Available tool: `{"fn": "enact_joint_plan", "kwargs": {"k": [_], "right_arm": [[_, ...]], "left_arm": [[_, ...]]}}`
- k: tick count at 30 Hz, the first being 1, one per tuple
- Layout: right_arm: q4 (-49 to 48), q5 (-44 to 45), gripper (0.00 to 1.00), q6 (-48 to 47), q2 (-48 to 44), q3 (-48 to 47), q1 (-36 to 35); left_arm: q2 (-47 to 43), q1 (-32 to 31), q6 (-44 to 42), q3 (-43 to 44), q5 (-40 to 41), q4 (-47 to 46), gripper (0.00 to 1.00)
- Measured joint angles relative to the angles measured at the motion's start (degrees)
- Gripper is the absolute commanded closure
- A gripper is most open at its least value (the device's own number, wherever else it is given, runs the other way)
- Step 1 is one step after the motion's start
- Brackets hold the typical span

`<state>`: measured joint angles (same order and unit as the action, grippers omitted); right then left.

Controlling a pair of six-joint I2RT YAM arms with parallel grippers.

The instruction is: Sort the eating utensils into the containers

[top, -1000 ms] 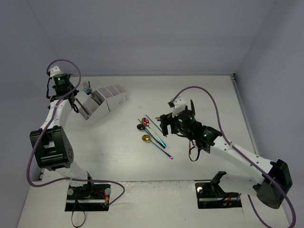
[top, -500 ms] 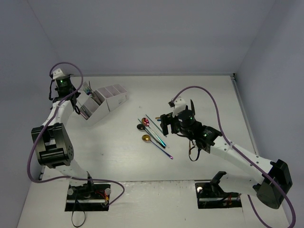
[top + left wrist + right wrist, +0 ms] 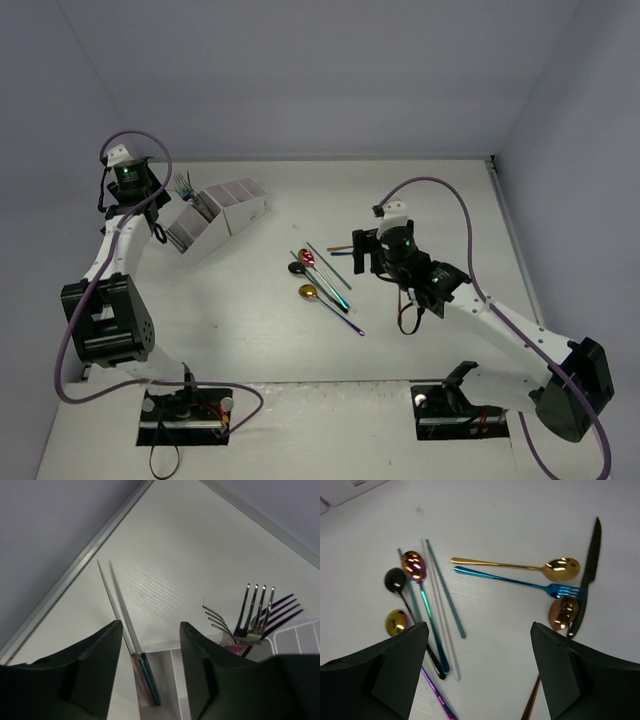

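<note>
The white caddy of containers [image 3: 228, 212] stands at the back left. My left gripper [image 3: 160, 222] [image 3: 150, 625] hovers over its near end compartment [image 3: 172, 680], open, with nothing between the fingers. Two thin sticks [image 3: 124, 615] lean in that compartment beside the left finger. Several forks [image 3: 252, 615] stand in a compartment farther along. Loose utensils [image 3: 322, 280] lie mid-table. My right gripper [image 3: 365, 250] [image 3: 477, 625] hangs wide open above them. Under it lie a gold spoon [image 3: 562, 569], a blue fork [image 3: 520, 582], a black knife [image 3: 587, 580], a copper spoon [image 3: 563, 612], a rainbow spoon [image 3: 414, 565] and teal sticks [image 3: 445, 595].
The back wall's edge [image 3: 90, 555] runs close behind the caddy. A black spoon [image 3: 395, 577] and a gold-bowled spoon with a purple handle [image 3: 396, 621] lie by the right gripper's left finger. A purple cable [image 3: 450, 215] loops over the right arm.
My left gripper has opened and let go of the sticks, which now rest in the caddy's end compartment. The right gripper has shifted a little to the right and back.
</note>
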<state>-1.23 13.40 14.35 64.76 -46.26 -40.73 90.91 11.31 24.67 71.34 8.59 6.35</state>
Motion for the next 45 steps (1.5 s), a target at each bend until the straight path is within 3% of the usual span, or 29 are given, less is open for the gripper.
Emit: {"fn": "enact_joint_plan", "kwargs": {"k": [7, 11, 17, 25, 45], "right_arm": [[3.38, 0.59, 0.22, 6.54, 5.05, 0.00, 11.97], [4.57, -1.13, 0.28, 8.67, 8.90, 0.02, 18.38], [5.46, -2.53, 0.45, 9.19, 15.96, -1.68, 25.44], [4.82, -3.85, 0.52, 6.74, 27.37, -7.38, 28.57], [3.30, -6.05, 0.55, 2.89, 39.45, -14.18, 29.44]], "left_arm": [[-9.99, -0.09, 0.46, 2.10, 1.13, 7.27, 0.26], [-16.92, -0.38, 1.11, 2.07, -1.43, 11.82, 0.23], [-28.51, -4.44, 1.49, -3.55, -8.84, 15.87, 0.23], [-37.11, -13.42, 1.49, -14.13, -17.05, 22.80, 0.23], [-38.41, -13.84, 1.48, -16.71, -19.70, 24.86, 0.23]]}}
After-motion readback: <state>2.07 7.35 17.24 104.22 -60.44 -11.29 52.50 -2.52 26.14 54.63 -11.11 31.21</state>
